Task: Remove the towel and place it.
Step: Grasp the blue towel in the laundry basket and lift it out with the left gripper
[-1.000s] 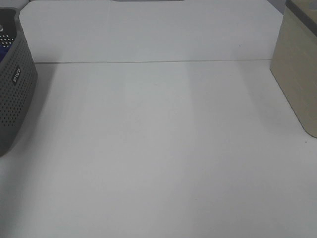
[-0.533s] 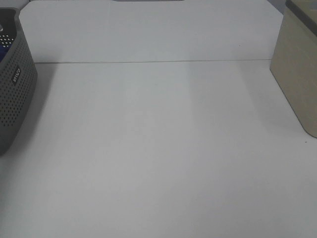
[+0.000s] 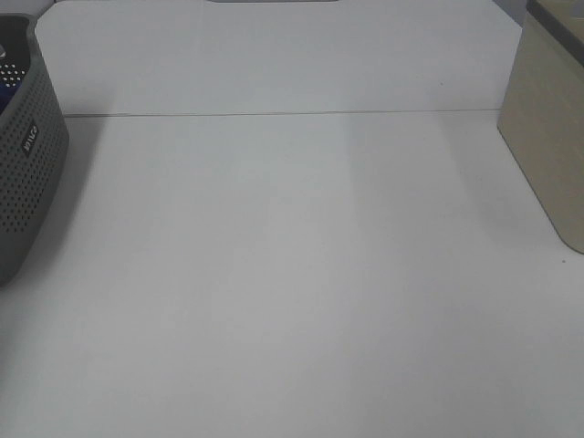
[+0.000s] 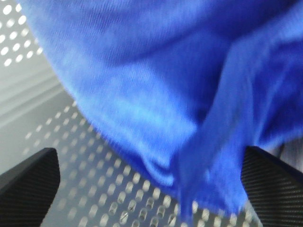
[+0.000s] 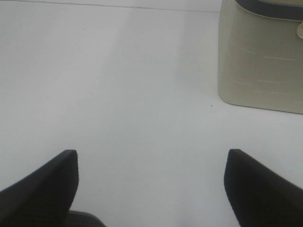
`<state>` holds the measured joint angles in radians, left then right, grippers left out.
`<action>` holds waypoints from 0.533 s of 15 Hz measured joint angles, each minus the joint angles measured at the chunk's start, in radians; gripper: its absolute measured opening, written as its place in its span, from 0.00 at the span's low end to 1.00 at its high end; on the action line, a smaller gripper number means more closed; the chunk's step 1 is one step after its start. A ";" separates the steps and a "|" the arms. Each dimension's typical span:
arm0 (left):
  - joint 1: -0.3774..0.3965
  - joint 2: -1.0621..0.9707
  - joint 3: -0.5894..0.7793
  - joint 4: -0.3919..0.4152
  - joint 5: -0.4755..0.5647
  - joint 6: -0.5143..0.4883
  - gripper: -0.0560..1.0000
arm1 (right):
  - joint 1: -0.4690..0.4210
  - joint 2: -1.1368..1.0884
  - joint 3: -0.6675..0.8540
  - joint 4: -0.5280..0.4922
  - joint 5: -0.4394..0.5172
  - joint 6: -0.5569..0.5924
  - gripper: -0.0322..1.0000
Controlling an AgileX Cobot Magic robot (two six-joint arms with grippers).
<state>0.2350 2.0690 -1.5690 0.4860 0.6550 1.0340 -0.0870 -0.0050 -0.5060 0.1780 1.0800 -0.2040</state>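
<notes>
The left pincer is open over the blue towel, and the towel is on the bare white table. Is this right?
Not quite. The left wrist view shows the left pincer open over the blue towel, but the towel is in the perforated grey basket.

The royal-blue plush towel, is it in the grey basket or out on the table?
In: the left wrist view shows the royal-blue plush towel bunched inside the grey perforated basket; none lies on the white table.

Left edge of tabletop (image 3: 292, 274): grey basket (image 3: 41, 192) sits a hair differently than a second ago, its label (image 3: 30, 137) slightly higher. Sliver of blue towel (image 3: 5, 78) inside has shifted.
</notes>
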 joint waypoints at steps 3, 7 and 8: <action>-0.010 0.036 -0.020 -0.089 -0.009 0.028 0.92 | 0.000 0.000 0.000 0.000 0.000 0.000 0.82; -0.015 0.038 -0.021 -0.148 0.001 0.049 0.72 | 0.000 0.000 0.000 0.000 0.000 0.000 0.82; -0.015 0.038 -0.021 -0.148 0.015 0.050 0.63 | 0.000 0.000 0.000 0.000 -0.001 0.000 0.82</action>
<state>0.2200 2.1070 -1.5900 0.3380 0.6700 1.0840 -0.0870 -0.0050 -0.5060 0.1780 1.0790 -0.2040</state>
